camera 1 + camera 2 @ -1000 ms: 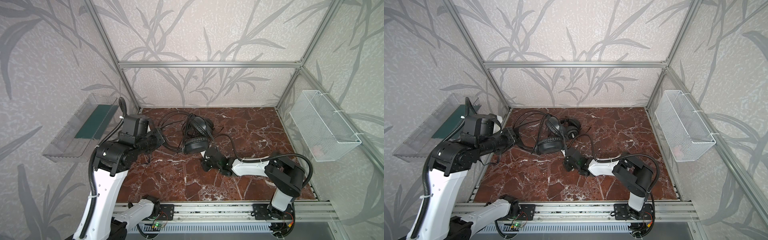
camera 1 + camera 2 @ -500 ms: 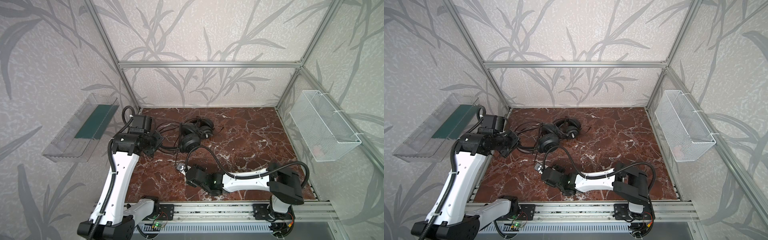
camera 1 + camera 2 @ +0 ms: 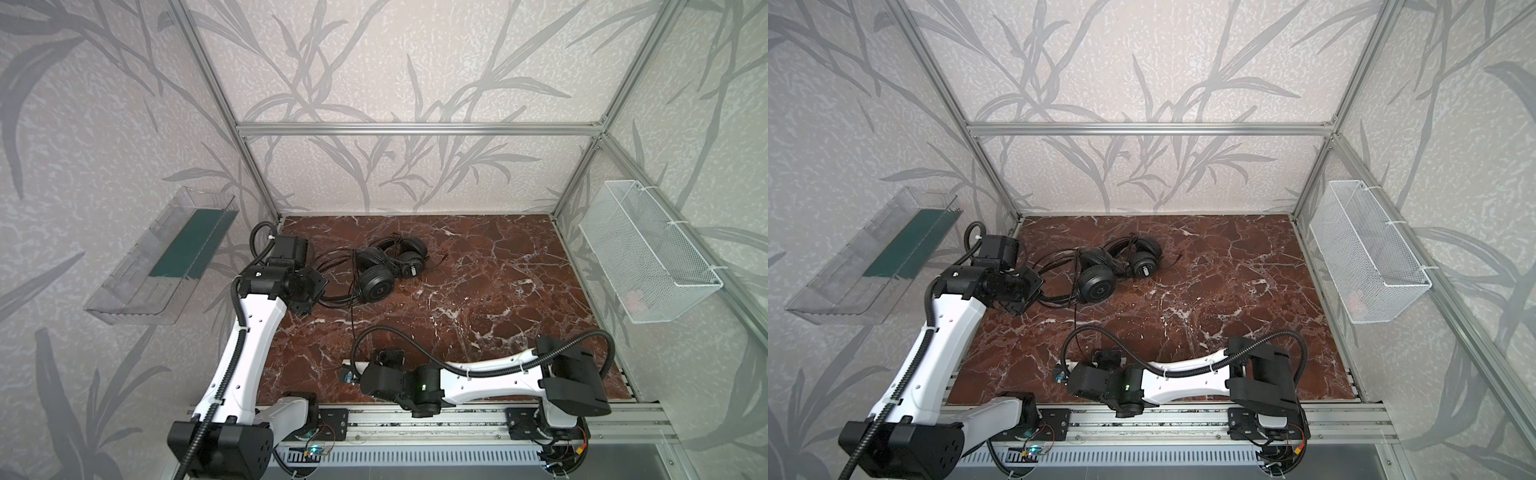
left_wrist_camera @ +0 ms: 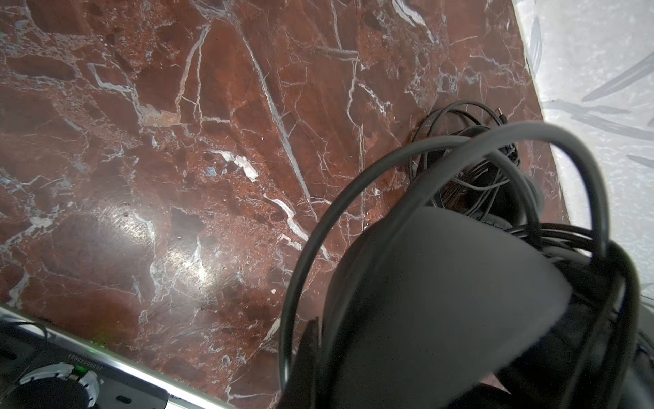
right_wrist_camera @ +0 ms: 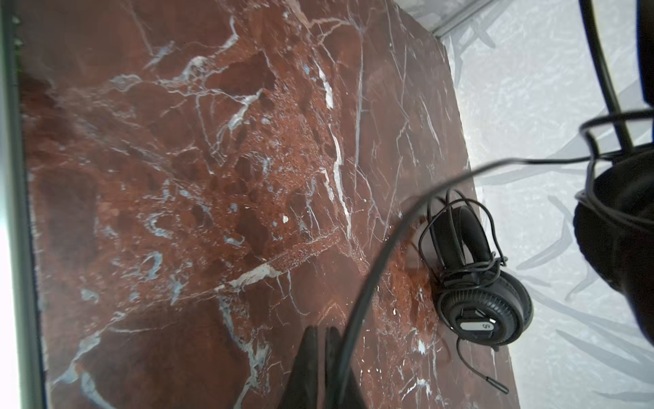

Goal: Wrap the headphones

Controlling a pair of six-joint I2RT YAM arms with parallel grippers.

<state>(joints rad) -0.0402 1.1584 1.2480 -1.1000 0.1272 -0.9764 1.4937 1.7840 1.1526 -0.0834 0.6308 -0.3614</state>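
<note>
Anchors the headphones (image 3: 376, 274) at the far left of the marble tabletop (image 3: 498, 311) with the left gripper (image 3: 318, 286), clamped shut on the thin wire headband (image 4: 531, 125) just left of the smooth earcup (image 3: 376, 286). Judged purpose: to prevent sliding under cable tension.

Draws the cable (image 3: 352, 328) from that earcup straight toward the near edge with the right gripper (image 3: 348, 366). Shows, in the right wrist view, both fingers (image 5: 308, 357) pressed together, with the strand pinched at them. Judged purpose: to take out slack and present one clean run for winding. Contact of that run with the marble: cannot tell.

Appearance: two black wired headsets, touching. Nearer and to the left, the set with the smooth round cup, in hand. Just beyond, to the far right, the set with the ridged earcup (image 3: 409, 266) and a pale label, its cable seemingly bundled round the headband already, plug tip (image 5: 497, 386) free on the marble. Padded cups, thin double-wire bands, loose black loops left of the cups.
</note>
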